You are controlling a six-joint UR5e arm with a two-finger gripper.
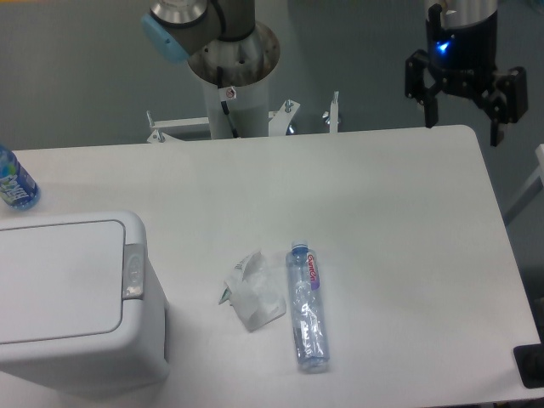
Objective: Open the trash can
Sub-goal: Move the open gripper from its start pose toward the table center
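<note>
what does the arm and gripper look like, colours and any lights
The gripper is black with two dark fingers and a small blue light glowing on its body. The arm is silver-grey metal with a light blue joint cap, on a pale round base.

A clear bottle (306,308) lies flat mid-table (391,221), cap pointing away; just left of the bottle, nearly touching, sits a crumpled wrapper (252,291); far left of the bottle, a blue bottle (14,181) peeks in at the edge

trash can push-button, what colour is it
Grey, set against the white trash can; the button shows in the fixed camera view.
</note>
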